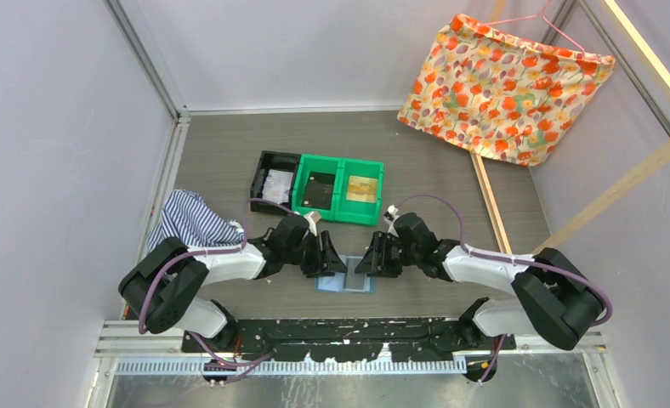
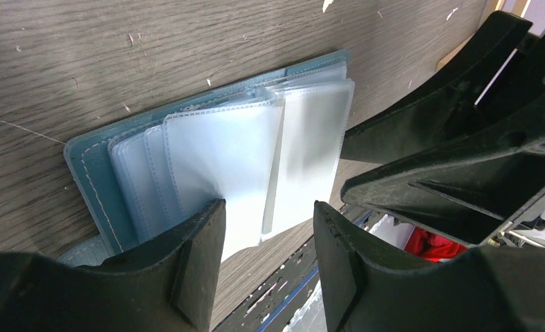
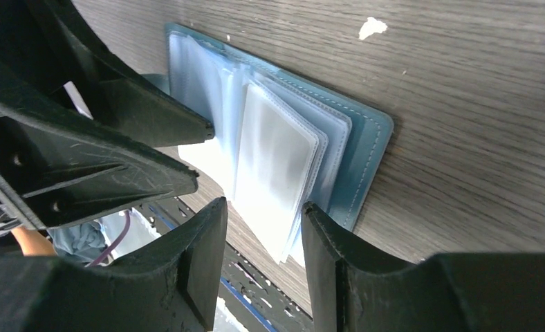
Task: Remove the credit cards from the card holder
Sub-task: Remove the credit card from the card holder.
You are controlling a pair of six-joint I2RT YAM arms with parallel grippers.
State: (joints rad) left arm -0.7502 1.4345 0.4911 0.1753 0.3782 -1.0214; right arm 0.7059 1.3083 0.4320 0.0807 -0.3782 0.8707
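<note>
The card holder [image 1: 346, 283] lies opened flat at the middle of the worktop's [image 1: 451, 161] near edge, teal cover down and its clear sleeves [image 2: 221, 152] fanned upward. No credit cards lie loose on the wood beside it. The sleeves look pale and glassy in both wrist views, and I cannot tell whether any of them has a card inside. By that reading the opening is done, while the pulling out looks not yet done, or at least not shown. The green bins [image 1: 338, 189] farther back hold a dark item and a yellowish one, too small to identify. The left tool [image 2: 268, 207] stands over the holder's left side with its jaws roughly half apart. A sleeve edge lies in the gap between them, but nothing is pinched. The right tool [image 3: 264, 206] faces it from the other side, also about half open, with sleeve corners between its jaws and no grip on them. The two tools are close together, almost nose to nose above the holder.
</note>
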